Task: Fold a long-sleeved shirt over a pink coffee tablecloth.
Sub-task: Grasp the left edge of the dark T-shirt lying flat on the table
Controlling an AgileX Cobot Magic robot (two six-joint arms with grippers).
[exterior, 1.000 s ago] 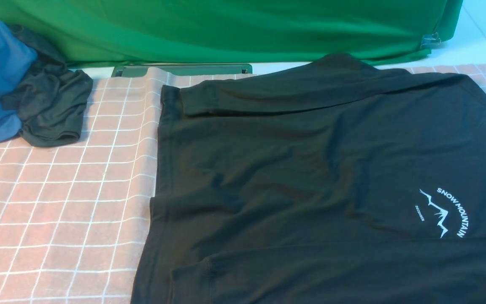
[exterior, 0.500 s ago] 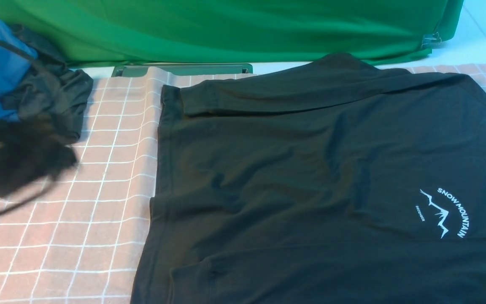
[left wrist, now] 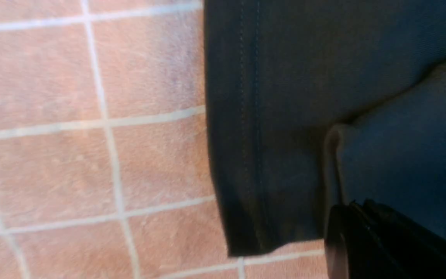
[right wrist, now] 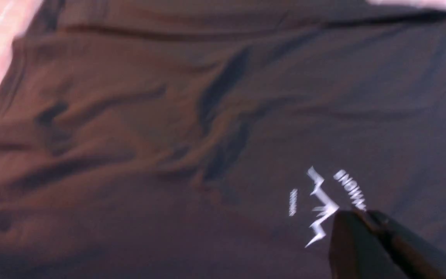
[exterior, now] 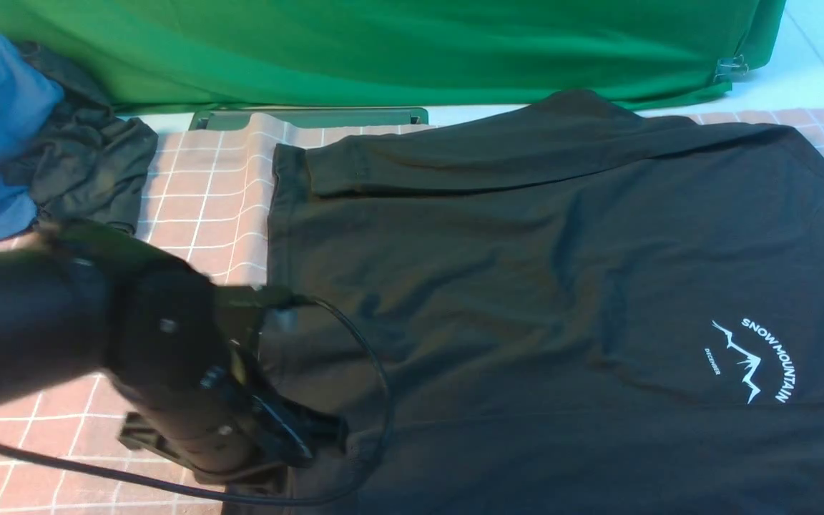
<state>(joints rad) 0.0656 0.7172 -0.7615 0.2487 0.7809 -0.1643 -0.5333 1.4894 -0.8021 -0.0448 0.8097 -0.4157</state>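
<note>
A green cloth (exterior: 412,54) hangs in soft folds across the back of the scene, with a metal clip (exterior: 732,69) at its lower right corner. Below its hem, along the far edge of the desk, lies a flat dark green object (exterior: 308,119), only partly visible. A white surface (exterior: 823,54) with a thin dark seam shows at the far right corner, and a strip of white runs under the cloth. The light is bright, paling that corner; its source is out of view.
</note>
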